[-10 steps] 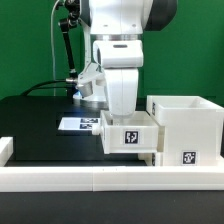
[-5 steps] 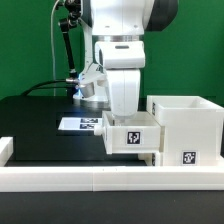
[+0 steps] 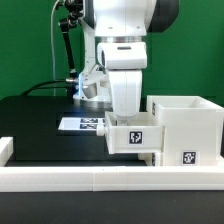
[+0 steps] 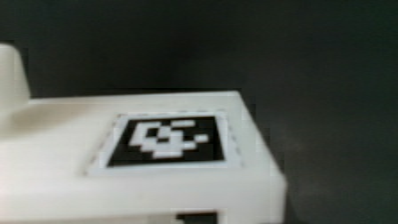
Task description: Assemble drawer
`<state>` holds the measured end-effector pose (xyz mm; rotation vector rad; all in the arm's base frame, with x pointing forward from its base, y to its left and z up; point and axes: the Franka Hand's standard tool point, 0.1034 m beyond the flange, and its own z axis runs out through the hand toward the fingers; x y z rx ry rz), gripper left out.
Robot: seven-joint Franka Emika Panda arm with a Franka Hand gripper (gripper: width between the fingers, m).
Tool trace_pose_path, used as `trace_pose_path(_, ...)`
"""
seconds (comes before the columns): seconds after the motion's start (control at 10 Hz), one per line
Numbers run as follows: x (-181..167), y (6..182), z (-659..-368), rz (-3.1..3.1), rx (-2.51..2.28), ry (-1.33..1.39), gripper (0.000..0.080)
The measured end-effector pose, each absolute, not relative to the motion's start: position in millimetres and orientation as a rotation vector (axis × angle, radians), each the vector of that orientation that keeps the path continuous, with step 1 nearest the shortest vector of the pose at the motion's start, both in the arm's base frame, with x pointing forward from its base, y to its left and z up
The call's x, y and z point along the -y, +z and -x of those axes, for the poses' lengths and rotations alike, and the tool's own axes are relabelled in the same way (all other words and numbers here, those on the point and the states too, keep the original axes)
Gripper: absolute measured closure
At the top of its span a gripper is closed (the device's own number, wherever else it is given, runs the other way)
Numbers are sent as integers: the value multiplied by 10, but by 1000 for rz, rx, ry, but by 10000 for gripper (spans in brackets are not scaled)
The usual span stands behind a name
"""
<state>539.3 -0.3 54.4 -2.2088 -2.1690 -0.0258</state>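
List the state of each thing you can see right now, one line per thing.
White open-topped drawer box: upright on the black table.
Small white tagged drawer part: against the box's side, under the arm.
Gripper: down at the small part, fingers hidden.
Marker board: flat on the table.

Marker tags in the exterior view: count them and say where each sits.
More than 3: one on the small drawer part below the arm, one on the drawer box front, others on its left side, several on the marker board; the arm may hide others.

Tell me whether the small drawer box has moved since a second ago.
Yes. The small drawer box has slid toward the exterior view's right, closer to the larger drawer housing.
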Motion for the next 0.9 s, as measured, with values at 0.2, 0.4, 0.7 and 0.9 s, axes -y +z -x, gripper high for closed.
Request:
trace_pose_path(0.2,-3,545,-5396,2208,2170,-27,758)
trace_pose_path(0.4,-43,549,-5402,2202,2177,-32,758)
trace_pose_path(0.7,-45,547,-5402,2201,2178,-32,758)
trace_pose_path(0.9,-106,551,-5417,2191,2195,-43,758)
